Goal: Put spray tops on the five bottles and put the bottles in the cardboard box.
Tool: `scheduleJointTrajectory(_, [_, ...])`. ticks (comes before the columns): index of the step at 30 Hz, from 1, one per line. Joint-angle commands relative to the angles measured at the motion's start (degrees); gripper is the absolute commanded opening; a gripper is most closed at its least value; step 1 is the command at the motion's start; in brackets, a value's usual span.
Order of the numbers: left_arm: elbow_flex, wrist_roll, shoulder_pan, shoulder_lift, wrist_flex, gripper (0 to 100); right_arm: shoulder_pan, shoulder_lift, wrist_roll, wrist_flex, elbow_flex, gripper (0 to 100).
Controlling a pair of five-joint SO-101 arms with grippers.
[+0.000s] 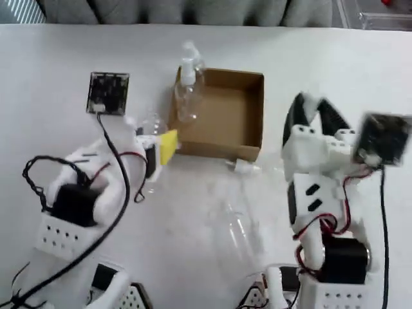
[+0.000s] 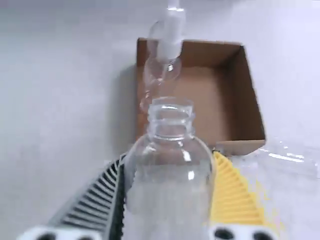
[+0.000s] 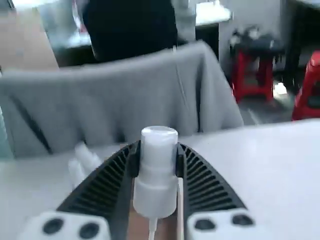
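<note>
My left gripper (image 2: 170,161) is shut on a clear bottle (image 2: 169,175) with an open neck, held between a grey finger and a yellow one. In the high view that gripper (image 1: 159,149) sits just off the near left corner of the cardboard box (image 1: 254,138). A bottle with a spray top (image 1: 188,89) leans over the box's left wall (image 2: 141,90). My right gripper (image 3: 157,148) is shut on a white spray top (image 3: 157,175) and stands raised to the right of the box (image 1: 313,104).
A loose spray top (image 1: 243,167) lies in front of the box. Clear bottles (image 1: 239,230) lie on the table between the arms, one (image 2: 287,155) beside the box's near corner. Cables trail around the left arm's base (image 1: 71,206).
</note>
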Motion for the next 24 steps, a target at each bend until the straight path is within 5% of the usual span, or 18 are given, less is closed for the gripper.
scheduleJointTrajectory(1, [6.24,0.0,7.87,-7.78,-7.47,2,2.33,-2.59,-2.9,-14.81,-3.08,1.6])
scheduleJointTrajectory(10, [32.0,-6.59,10.68,-26.86,-29.71,2,-0.57,-12.53,-4.75,-18.59,2.11,1.6])
scheduleJointTrajectory(16, [40.88,-8.44,11.82,-42.15,-31.74,2,-11.47,-18.95,-6.15,-26.77,7.38,1.6])
scheduleJointTrajectory(24, [46.95,-8.53,11.91,-53.32,-31.91,2,-24.22,-7.25,-0.44,-36.88,4.22,1.6])
